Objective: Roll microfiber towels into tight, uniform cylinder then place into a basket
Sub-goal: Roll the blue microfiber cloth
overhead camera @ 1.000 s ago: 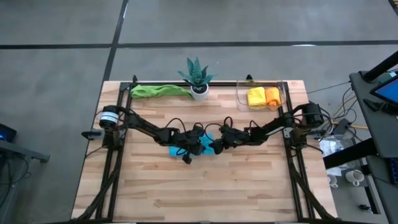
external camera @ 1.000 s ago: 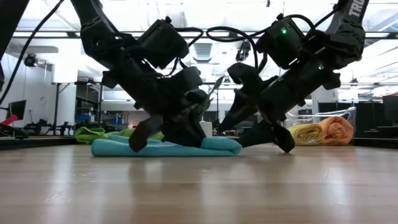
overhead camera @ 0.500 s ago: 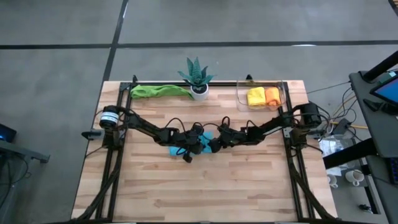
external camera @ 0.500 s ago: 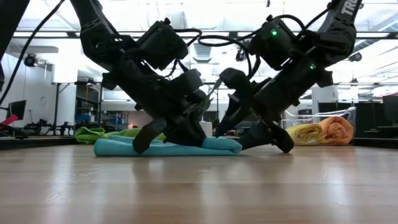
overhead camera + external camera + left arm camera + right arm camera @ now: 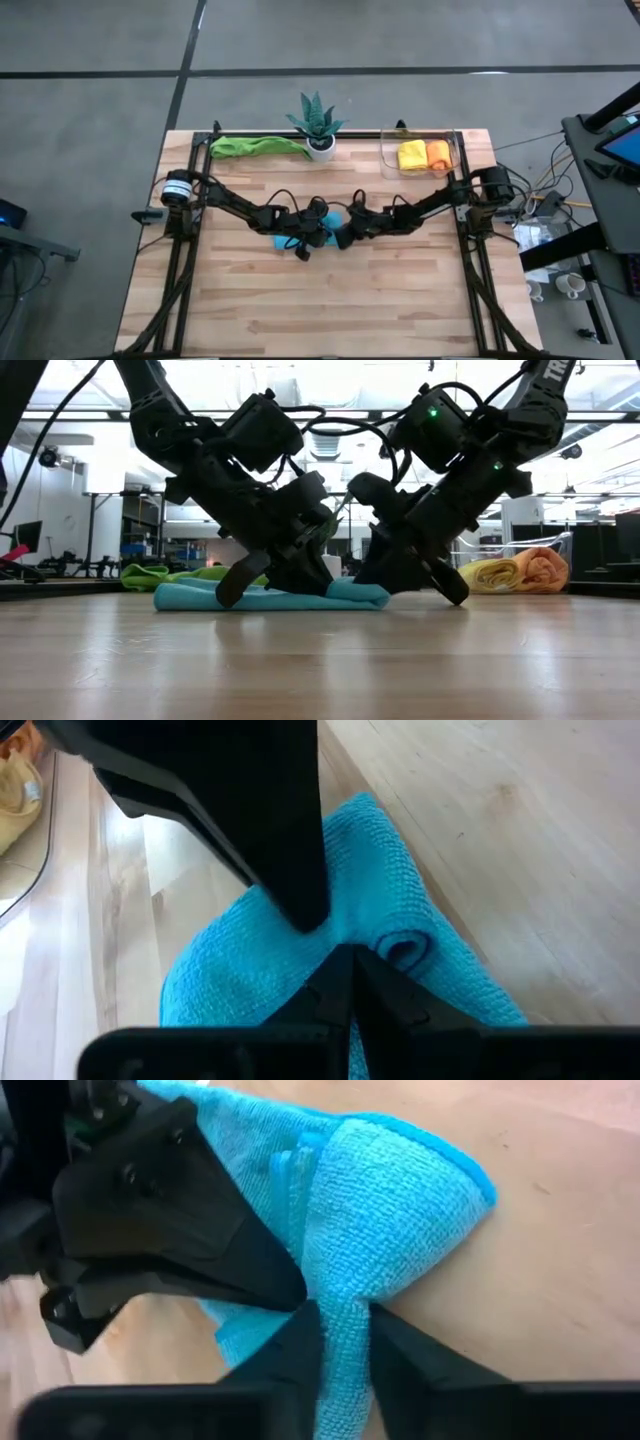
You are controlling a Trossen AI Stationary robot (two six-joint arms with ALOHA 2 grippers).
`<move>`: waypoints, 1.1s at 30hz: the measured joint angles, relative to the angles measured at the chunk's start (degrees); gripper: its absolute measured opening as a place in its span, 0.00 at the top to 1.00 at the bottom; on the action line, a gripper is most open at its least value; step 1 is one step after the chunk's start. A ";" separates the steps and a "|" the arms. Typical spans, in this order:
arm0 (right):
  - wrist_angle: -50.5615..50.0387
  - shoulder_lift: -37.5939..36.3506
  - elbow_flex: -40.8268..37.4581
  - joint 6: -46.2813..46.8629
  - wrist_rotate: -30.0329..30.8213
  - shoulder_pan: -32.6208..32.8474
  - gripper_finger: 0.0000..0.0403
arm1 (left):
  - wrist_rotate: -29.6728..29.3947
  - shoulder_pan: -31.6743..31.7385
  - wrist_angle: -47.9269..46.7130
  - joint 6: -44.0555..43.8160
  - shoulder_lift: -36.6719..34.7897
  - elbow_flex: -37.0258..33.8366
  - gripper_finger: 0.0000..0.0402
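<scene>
Both pincers meet mid-tabletop (image 5: 400, 290) on the light blue towel (image 5: 262, 597): the left pincer (image 5: 303, 247) and the right pincer (image 5: 341, 240) each pinch a fold of it, though the grip looks partly hidden. The basket (image 5: 389, 152) holds yellow and orange rolls.

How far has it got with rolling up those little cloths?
Two look done: a yellow rolled towel and an orange rolled towel lie side by side in the clear plastic basket. In hand is the light blue microfiber towel at mid-table, partly rolled, pinched by the left gripper and the right gripper. Left over: the green towel, unrolled at the table's far edge.
</scene>
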 joint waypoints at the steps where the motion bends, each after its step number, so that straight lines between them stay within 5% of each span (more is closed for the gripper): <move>1: -0.06 0.00 -0.01 -0.67 0.07 0.00 0.85 | 0.00 0.00 0.05 0.00 0.00 0.00 1.00; 4: -0.22 0.00 -0.11 -3.02 0.15 0.00 0.95 | -0.18 0.00 1.61 0.14 0.07 -0.09 1.00; 9: -3.69 -1.22 -0.14 -6.76 0.75 -0.07 0.97 | -0.81 -0.30 6.40 0.17 -0.53 -0.25 1.00; 20: -32.90 -13.09 -0.22 -10.39 4.20 -0.07 0.98 | -0.37 -0.33 9.05 0.11 -3.20 0.48 1.00; 33: -50.78 -13.56 4.90 -11.30 7.12 -0.60 0.98 | 2.26 -0.22 15.53 -4.95 11.17 9.10 1.00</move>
